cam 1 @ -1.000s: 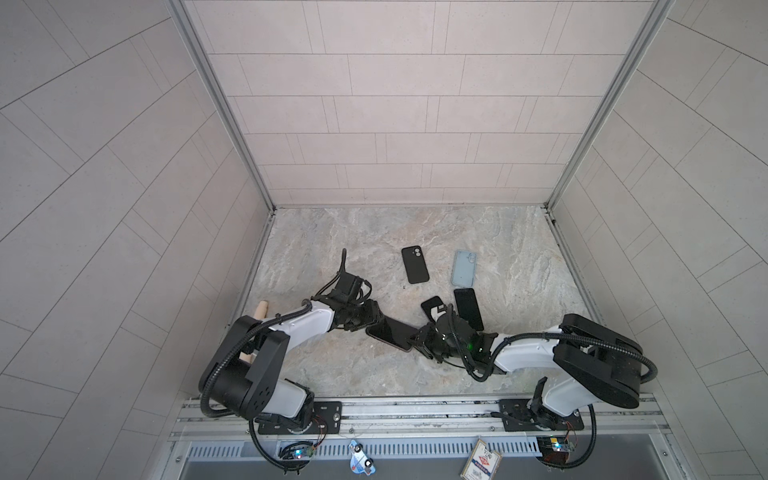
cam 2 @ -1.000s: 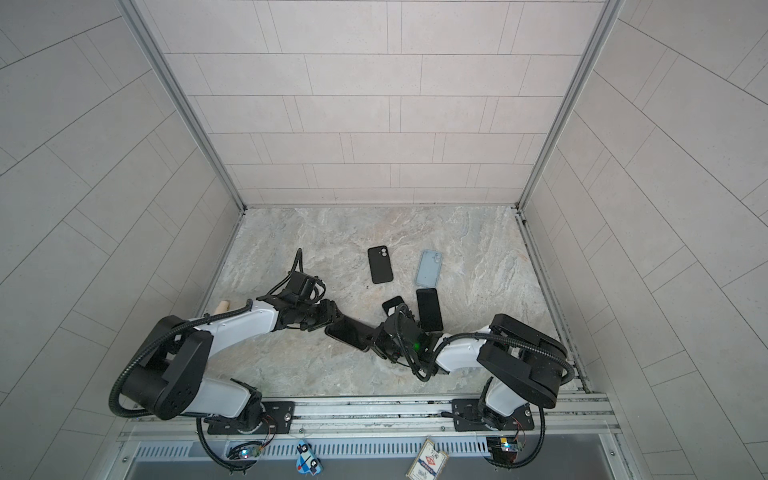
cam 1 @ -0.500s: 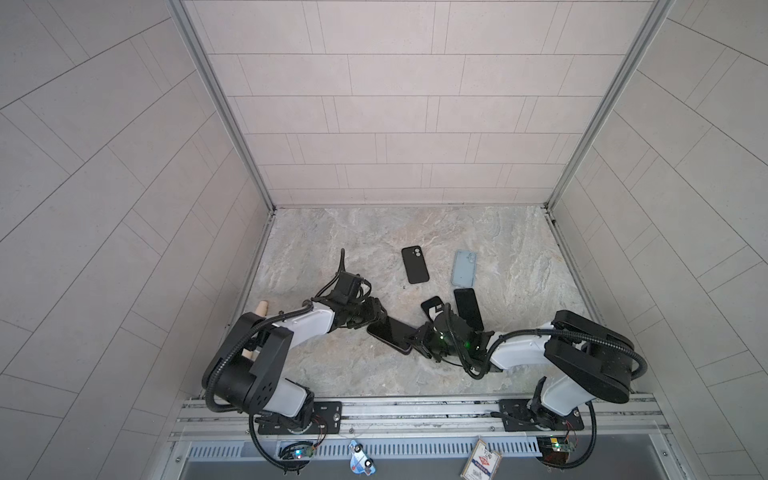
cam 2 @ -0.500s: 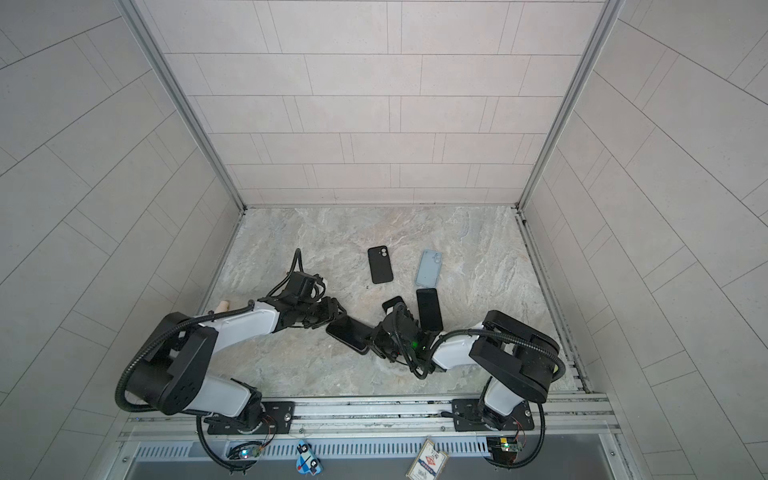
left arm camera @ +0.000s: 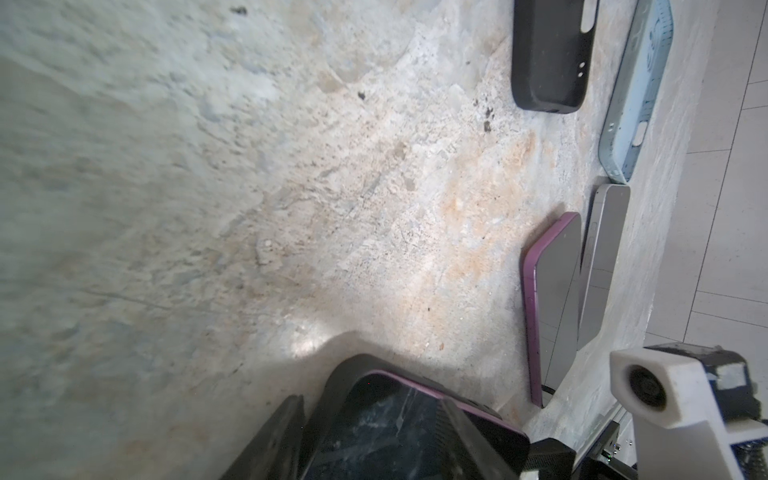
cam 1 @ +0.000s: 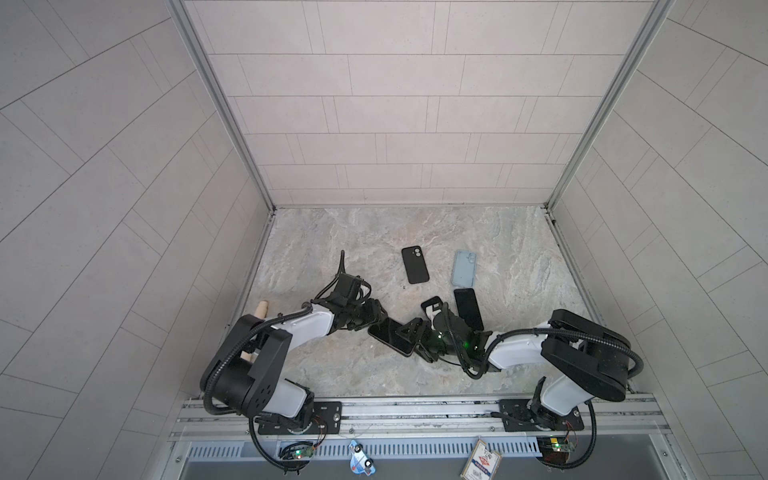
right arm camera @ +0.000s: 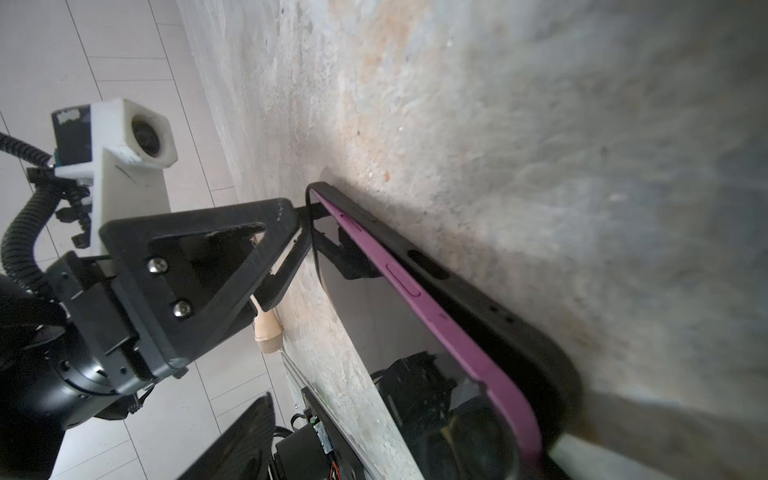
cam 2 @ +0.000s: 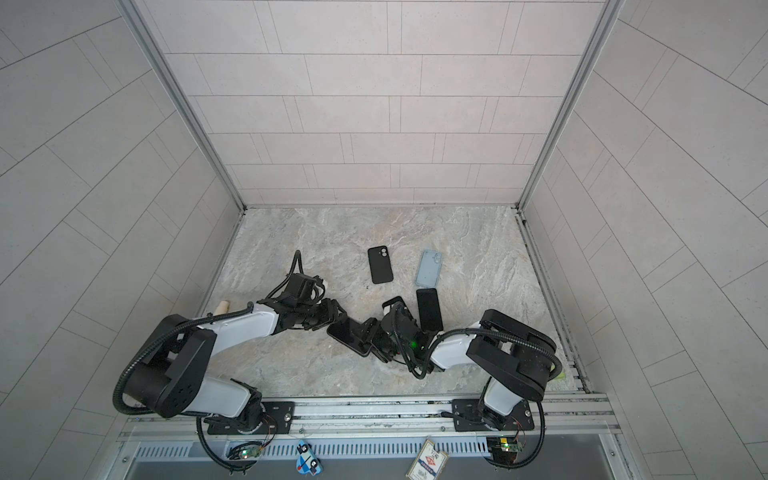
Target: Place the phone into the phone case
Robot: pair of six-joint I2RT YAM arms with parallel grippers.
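Pale tiled walls (cam 1: 395, 124) close in a marbled stone surface (cam 1: 332, 374) on three sides. Toward 6 o'clock on that surface, in both top views, the phone (cam 1: 388, 336) lies slantwise with its dark screen up, one end pointing to 10 o'clock and the other to 4 o'clock. It rests in the black phone case (right arm camera: 523, 336). The right wrist view shows the phone's purple edge standing proud of the case's rim along one long side. The left gripper (cam 1: 376, 322) is at the 10 o'clock end, clenched on that end of the phone and case together. The right gripper (cam 1: 417, 343) is at the 4 o'clock end and is released, its jaws spread wide. In the right wrist view one of its fingers (right arm camera: 249, 440) is clear of the phone, with bare stone between them. At 12 o'clock from the phone, well apart, a spare black case (cam 1: 414, 264) lies flat. At 1 o'clock lies a pale blue case (cam 1: 464, 268), with a second dark phone (cam 1: 468, 308) just beside its near end. A wooden peg (cam 1: 262, 309) sits at the 9 o'clock edge, behind the left arm.
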